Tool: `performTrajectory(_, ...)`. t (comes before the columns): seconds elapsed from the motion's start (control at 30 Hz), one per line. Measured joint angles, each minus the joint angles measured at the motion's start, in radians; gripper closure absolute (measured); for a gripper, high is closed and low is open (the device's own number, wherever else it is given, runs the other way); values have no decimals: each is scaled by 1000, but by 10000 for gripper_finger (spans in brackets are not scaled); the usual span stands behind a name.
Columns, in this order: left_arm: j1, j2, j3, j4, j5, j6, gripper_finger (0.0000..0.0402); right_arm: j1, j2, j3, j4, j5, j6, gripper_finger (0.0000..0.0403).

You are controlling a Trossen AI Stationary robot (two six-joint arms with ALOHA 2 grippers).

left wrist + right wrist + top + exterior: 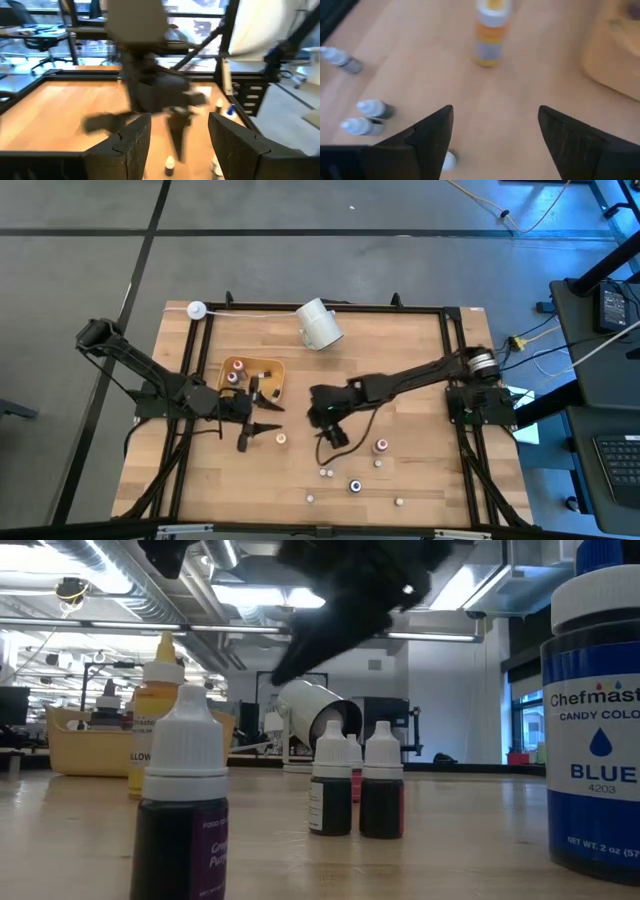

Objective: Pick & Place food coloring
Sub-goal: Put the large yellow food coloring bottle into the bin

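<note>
Several food-coloring bottles point(355, 485) loose on wooden table point(425, 340), scattered from 4 to 6 o'clock of table centre; a few more already in yellow tray point(277, 385) at about 10 o'clock. Orange-capped bottle point(490, 30) upright near tray, ahead of right gripper point(492, 132) — fingers spread wide, nothing between them. Left gripper point(177, 137) just beside tray, fingers apart, empty. Both arms crowded mid-table: collision risk if both reach at once. Bottles small, light, tall — off-centre approach likely to tip orange one, send it rolling. White cup point(320, 325) on its side at 12 o'clock.
</note>
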Motion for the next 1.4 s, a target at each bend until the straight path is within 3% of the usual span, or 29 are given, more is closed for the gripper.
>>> performTrajectory(0.27, -39, 0, 0, 7, 85, 82, 212, 10, -372, -473, 317, 316, 180, 109)
performTrajectory(0.4, -27, 1, 37, -46, 61, 58, 209, 12, -521, -632, 460, 367, 210, 109)
performTrajectory(0.53, -6, 31, 157, -301, 94, -14, 208, -8, -602, -729, 612, 369, 183, 109)
performTrajectory(0.8, 15, 242, 388, -672, 149, -123, 212, -61, -599, -779, 640, 367, 213, 109)
performTrajectory(1.07, 57, 368, 414, -737, 264, -280, 208, -65, -579, -779, 640, 364, 209, 109)
performTrajectory(1.4, 105, 414, 415, -781, 269, -276, 210, -65, -579, -779, 641, 364, 205, 109)
